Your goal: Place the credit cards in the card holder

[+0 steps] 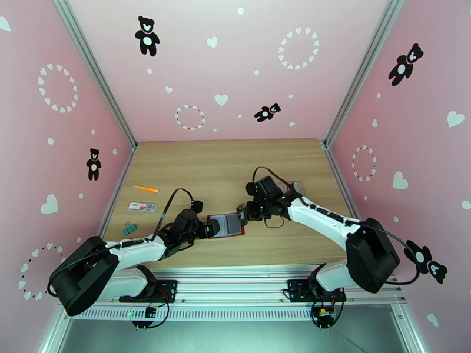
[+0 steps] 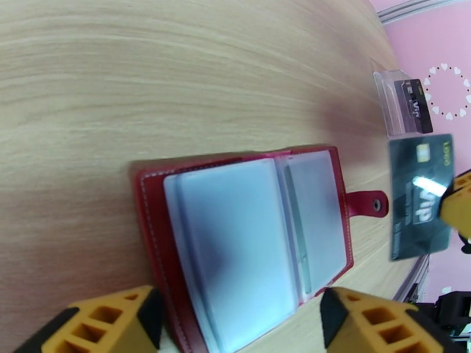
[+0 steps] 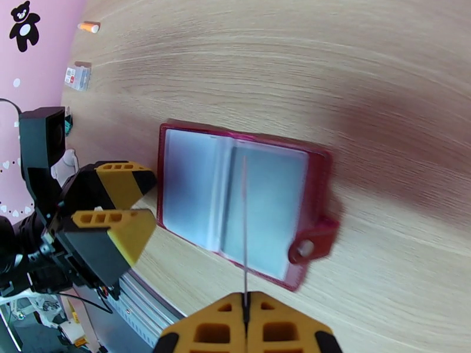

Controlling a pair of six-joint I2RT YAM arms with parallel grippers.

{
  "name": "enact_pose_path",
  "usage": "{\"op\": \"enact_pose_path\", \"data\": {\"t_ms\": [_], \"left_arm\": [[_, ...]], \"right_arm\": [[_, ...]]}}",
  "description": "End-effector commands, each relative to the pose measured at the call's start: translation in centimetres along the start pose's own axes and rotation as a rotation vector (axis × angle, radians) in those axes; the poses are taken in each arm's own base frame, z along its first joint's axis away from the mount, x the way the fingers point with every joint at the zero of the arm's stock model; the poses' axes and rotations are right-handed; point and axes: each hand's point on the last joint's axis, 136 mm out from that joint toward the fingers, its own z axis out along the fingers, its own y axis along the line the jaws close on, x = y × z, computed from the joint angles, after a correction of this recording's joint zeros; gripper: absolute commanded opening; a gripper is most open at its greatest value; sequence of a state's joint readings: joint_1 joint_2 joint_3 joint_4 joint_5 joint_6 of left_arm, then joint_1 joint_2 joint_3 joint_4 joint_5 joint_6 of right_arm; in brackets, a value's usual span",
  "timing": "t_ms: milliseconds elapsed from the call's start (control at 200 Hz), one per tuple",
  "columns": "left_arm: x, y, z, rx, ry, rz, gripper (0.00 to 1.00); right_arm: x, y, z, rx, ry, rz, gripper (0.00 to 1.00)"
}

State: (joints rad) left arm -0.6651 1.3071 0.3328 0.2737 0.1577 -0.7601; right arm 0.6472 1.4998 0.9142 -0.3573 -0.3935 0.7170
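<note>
R gripper pinches card; L gripper open.

I have both arms extended inward: left pincer jaws spread, right pincer clamped on a credit card

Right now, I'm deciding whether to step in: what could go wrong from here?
1. The left hand has its jaws open around the card holder, not clamping it, so the holder may slide when pushed.
2. The right hand pinches the dark card by one end only; it could pivot or slip.
3. The grey sleeves lie flat on each other, so the card may land between them.
</note>
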Motion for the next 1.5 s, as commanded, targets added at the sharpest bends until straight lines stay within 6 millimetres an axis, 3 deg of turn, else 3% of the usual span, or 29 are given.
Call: {"op": "enact_pose_path", "data": {"t_ms": [0, 170, 355, 560, 766, 911, 1046, 1496], "left_arm": [[-0.3, 0.6, 0.5, -0.002, 0.041, -0.058, 0.63], [0.3, 1.3, 1.6, 0.003, 0.089, -0.089, 0.52], [0.6, 1.4, 1.4, -0.006, 0.098, -0.082, 0.49], [1.1, 2.2, 0.6, -0.043, 0.106, -0.079, 0.49], [1.3, 1.6, -0.2, -0.032, 0.127, -0.064, 0.46], [1.1, 0.7, 0.2, 0.001, 0.142, -0.063, 0.37], [0.8, 0.6, 0.4, -0.004, 0.132, -0.058, 0.35], [2.4, 1.5, 1.3, -0.025, 0.166, -0.07, 0.32]], "right_arm": [[-0.6, 1.3, 1.8, -0.095, -0.01, 0.062, 0.0], [0.1, 1.7, 3.8, -0.101, 0.042, 0.074, 0.0], [1.1, 1.5, 4.9, -0.091, 0.067, 0.085, 0.0], [1.8, 0.4, 5.0, -0.053, 0.054, 0.115, 0.0], [2.3, -0.2, 5.4, -0.051, 0.034, 0.153, 0.0], [2.4, -0.4, 5.6, -0.047, 0.029, 0.171, 0.0], [2.2, -0.6, 5.3, -0.049, 0.004, 0.194, 0.0], [2.7, -0.4, 6.1, -0.073, 0.03, 0.225, 0.0]]}}
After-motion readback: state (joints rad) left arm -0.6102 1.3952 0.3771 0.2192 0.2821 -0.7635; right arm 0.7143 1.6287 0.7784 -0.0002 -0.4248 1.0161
